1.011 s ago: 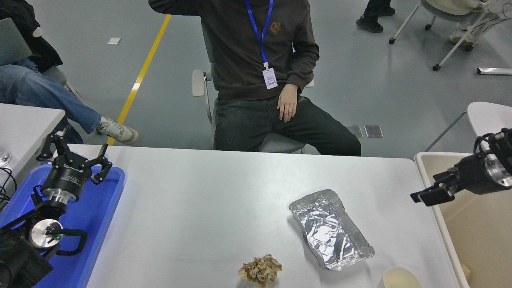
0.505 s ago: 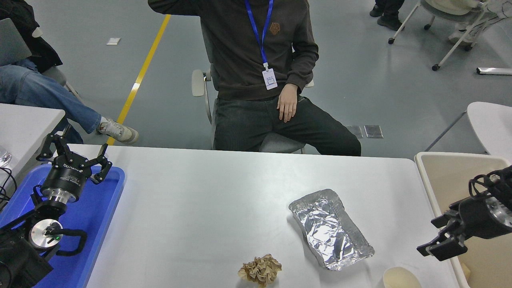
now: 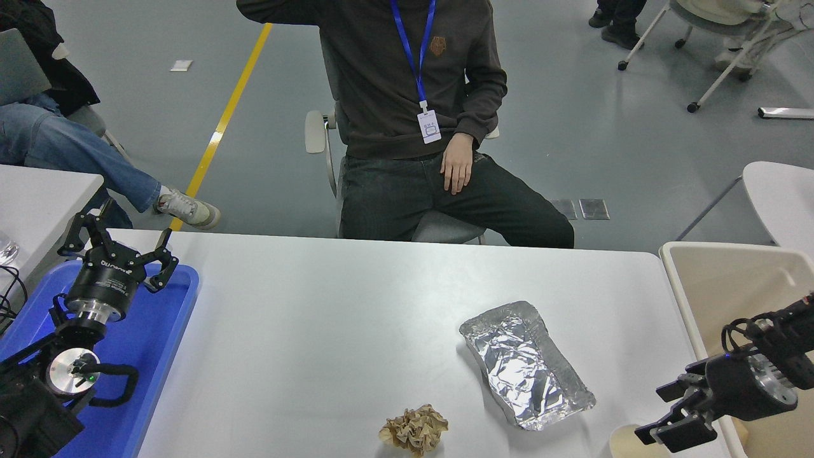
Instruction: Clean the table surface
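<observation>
1. The pale cream paper cup [image 3: 626, 442], at the near right corner of the large matte white table surface [image 3: 331, 318], stands just left of the right black gripper [image 3: 666, 425]. The risk, as I judge it, is that a low or off-centre approach knocks the light cup over or pushes it off the near edge.
2. The right gripper hangs low beside the cup, over the seam between the table surface and the beige rectangular bin [image 3: 718, 280] on its right. Its fingers appear spread a little and hold nothing; whether they touch the cup I cannot tell.
3. The crumpled brown paper ball [image 3: 414, 430] lies left of the cup, near the front edge. It could roll if brushed.
4. The crinkled silver foil tray [image 3: 524, 362] lies just beyond the cup, towards the table's middle. Thin foil could crush or slide rather than lift cleanly.
5. The left black gripper [image 3: 117, 245] is parked over the blue plastic tray [image 3: 159, 337] at the table's left end, wide open and empty.
6. A seated person in a dark sweatshirt [image 3: 407, 83] is beyond the far edge.
</observation>
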You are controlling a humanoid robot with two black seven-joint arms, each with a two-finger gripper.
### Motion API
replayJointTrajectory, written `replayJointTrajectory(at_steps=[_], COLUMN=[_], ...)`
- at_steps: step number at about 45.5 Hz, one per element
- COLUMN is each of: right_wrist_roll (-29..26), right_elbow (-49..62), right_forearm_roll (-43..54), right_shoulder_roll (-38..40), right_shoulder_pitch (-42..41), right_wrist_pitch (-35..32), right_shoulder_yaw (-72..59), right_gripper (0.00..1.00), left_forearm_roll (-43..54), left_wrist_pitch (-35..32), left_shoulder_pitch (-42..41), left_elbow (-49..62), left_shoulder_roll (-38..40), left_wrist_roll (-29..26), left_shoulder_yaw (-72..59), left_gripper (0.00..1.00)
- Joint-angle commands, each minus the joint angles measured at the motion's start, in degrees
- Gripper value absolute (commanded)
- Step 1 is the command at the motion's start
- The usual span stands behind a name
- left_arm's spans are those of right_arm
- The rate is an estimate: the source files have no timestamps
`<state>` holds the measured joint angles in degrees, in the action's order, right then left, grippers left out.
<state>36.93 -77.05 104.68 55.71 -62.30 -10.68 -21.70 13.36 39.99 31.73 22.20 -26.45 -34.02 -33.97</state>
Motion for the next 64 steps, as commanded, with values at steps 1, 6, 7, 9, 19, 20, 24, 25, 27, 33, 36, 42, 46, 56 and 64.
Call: replayJointTrajectory(at_steps=[1,6,7,9,19,20,24,25,27,33,36,42,46,56,64], right_wrist_roll=[-0.11,-0.11,-0.11,-0.11,-0.02,-0.02,-0.02,-0.02,0.16,0.42,0.42,0.42,0.51,2.26,4.2], right_elbow=[4.1,6.47,6.83,7.62,8.68,8.76,9.37,9.81,10.6,11.14,11.22,11.49,11.66,11.75,11.66], right_forearm_roll=[0.09,0.0,0.0,0.0,0.09,0.09,0.27,0.18,0.18,0.18,0.18,0.0,0.0,0.0,-0.17], right_shoulder_roll=[-1.48,-2.45,-2.63,-2.89,-3.16,-3.16,-3.16,-3.16,-3.33,-3.51,-3.51,-3.51,-3.51,-3.51,-3.51], right_shoulder_pitch=[4.38,5.79,5.96,6.49,8.86,9.04,9.66,9.66,9.74,9.83,9.75,9.74,9.74,9.66,8.87], right_wrist_pitch=[3.12,5.31,5.75,6.63,8.3,8.39,10.24,10.5,10.59,10.59,10.59,10.59,10.5,10.5,10.5], right_shoulder_yaw=[1.31,1.22,1.22,1.22,1.05,0.87,0.7,0.7,0.7,0.26,0.26,0.34,0.26,0.26,1.04], right_gripper=[0.98,0.96,0.95,0.93,0.82,0.8,0.65,0.62,0.53,0.14,0.02,0.0,0.0,0.0,0.0], left_forearm_roll=[0.0,0.0,0.0,0.0,0.0,0.0,0.0,0.0,0.0,0.0,0.0,0.0,0.0,0.0,0.0], left_wrist_pitch=[0.0,0.0,0.0,0.0,0.0,0.0,0.0,0.0,0.0,0.0,0.0,0.0,0.0,0.0,0.0], left_shoulder_pitch=[0.0,0.0,0.0,0.0,0.0,0.0,0.0,0.0,0.0,0.0,0.0,0.0,0.0,0.0,0.0], left_elbow=[0.03,0.03,0.03,0.03,-0.06,-0.06,0.03,0.03,-0.06,0.03,0.03,-0.06,0.03,0.03,0.03], left_shoulder_roll=[0.0,0.0,0.0,0.0,0.0,0.0,0.0,0.0,0.0,0.0,0.0,0.0,0.0,0.0,0.0], left_wrist_roll=[0.01,0.01,0.01,0.01,0.01,0.01,0.01,0.01,0.01,0.01,0.01,0.01,0.01,-0.08,0.01], left_shoulder_yaw=[0.05,-0.04,-0.04,-0.04,0.05,-0.04,-0.04,-0.04,-0.04,-0.04,-0.04,-0.04,-0.04,-0.04,-0.04], left_gripper=[1.0,1.0,1.0,1.0,1.0,1.0,1.0,1.0,1.0,1.0,1.0,1.0,1.0,1.0,1.0])
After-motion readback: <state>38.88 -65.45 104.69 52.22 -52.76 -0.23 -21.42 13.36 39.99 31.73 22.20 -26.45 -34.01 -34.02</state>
